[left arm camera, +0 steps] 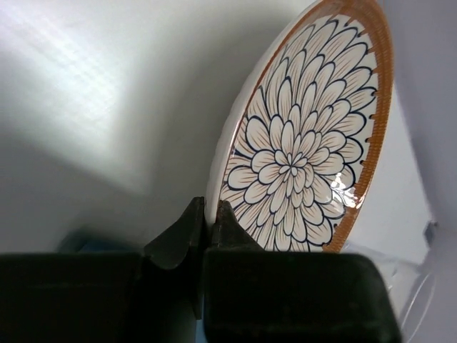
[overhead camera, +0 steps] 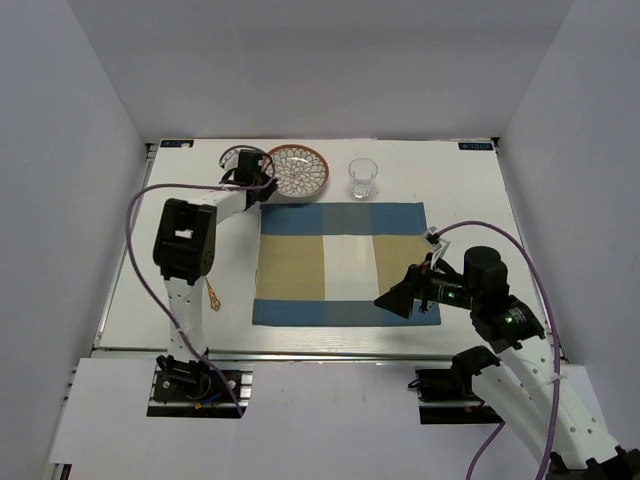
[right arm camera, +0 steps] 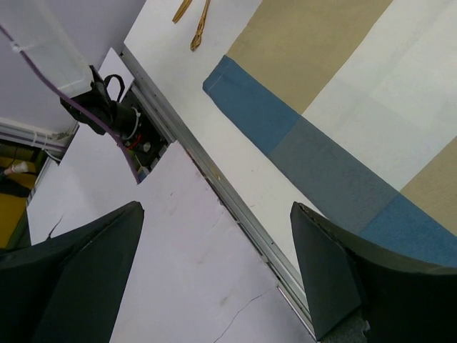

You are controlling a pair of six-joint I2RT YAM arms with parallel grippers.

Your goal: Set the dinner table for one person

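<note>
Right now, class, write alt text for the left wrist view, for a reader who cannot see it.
The left hand pinches the near rim of a round ceramic plate with an orange border and a dark-outlined petal pattern between its two black fingers. Behind them lies the white dinner table, blurred.

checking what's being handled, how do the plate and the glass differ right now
The plate is wide, shallow and flower-patterned with an orange rim; the glass is narrow, taller and clear. The plate's rim is pinched in the left gripper's jaws; the glass stands free, no gripper at it. The glass sits on the dinner table beyond the placemat, not on it.
</note>
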